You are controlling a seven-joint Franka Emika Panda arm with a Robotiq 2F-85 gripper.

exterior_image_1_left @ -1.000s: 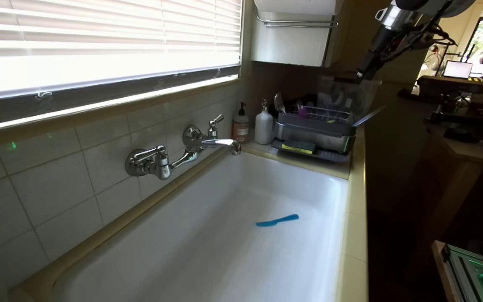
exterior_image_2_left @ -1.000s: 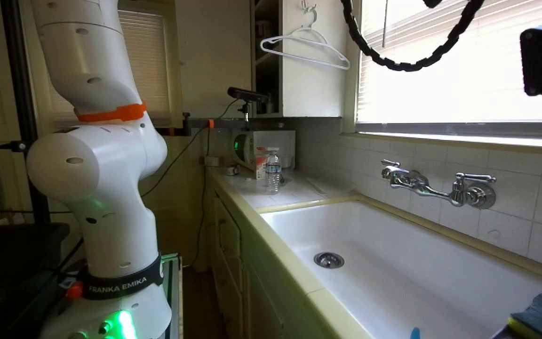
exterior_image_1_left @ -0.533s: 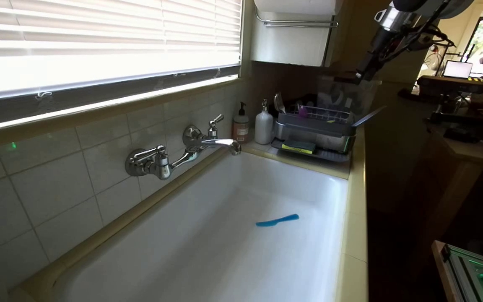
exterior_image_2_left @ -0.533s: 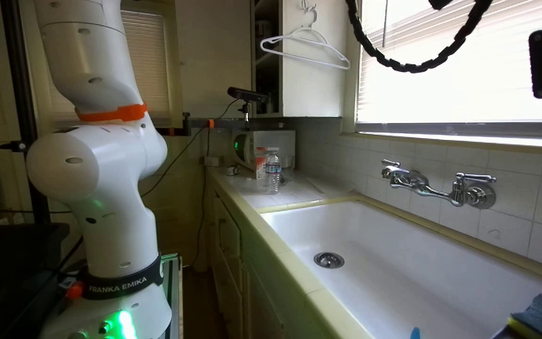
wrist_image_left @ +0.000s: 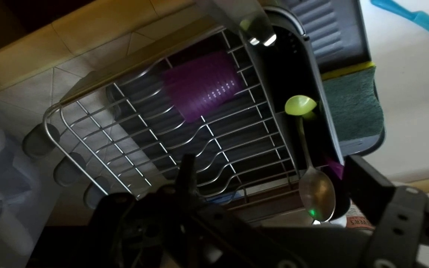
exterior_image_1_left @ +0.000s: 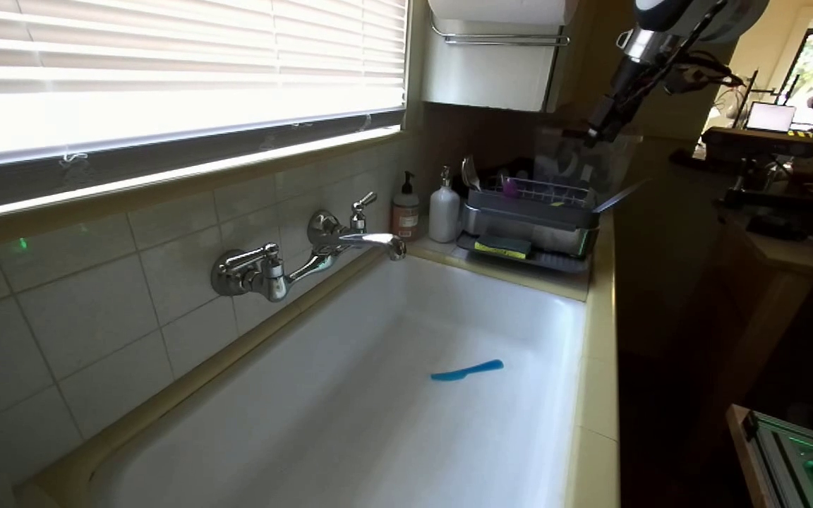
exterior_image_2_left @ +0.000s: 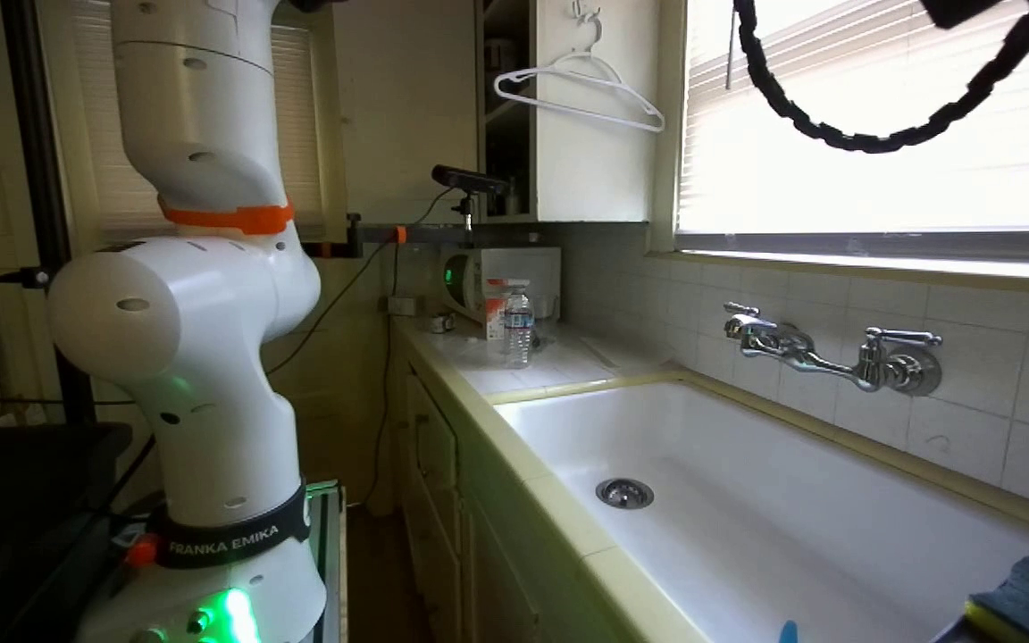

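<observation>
My gripper (wrist_image_left: 276,169) is open and empty above the dish rack, its two dark fingers wide apart in the wrist view. A metal spoon (wrist_image_left: 317,193) stands in the rack's cutlery holder and shows between the fingers, with no visible contact. A yellow-green spoon (wrist_image_left: 300,105) stands in the same holder. A purple cup (wrist_image_left: 203,87) lies on the wire rack (wrist_image_left: 233,160). In an exterior view the gripper (exterior_image_1_left: 592,136) hangs above the dish rack (exterior_image_1_left: 530,212). A blue knife (exterior_image_1_left: 466,371) lies in the white sink; it also shows in the wrist view (wrist_image_left: 410,15).
A green and yellow sponge (exterior_image_1_left: 502,247) lies on the rack's tray, by the sink. A white bottle (exterior_image_1_left: 444,212) and a brown-labelled bottle (exterior_image_1_left: 405,215) stand beside the rack. A wall faucet (exterior_image_1_left: 371,242) juts over the sink. A water bottle (exterior_image_2_left: 519,329) stands on the counter.
The arm and gripper have shifted slightly toward the window wall in an exterior view. The black gripper part at an exterior view's right edge has left the picture, and the black cable loop moved right.
</observation>
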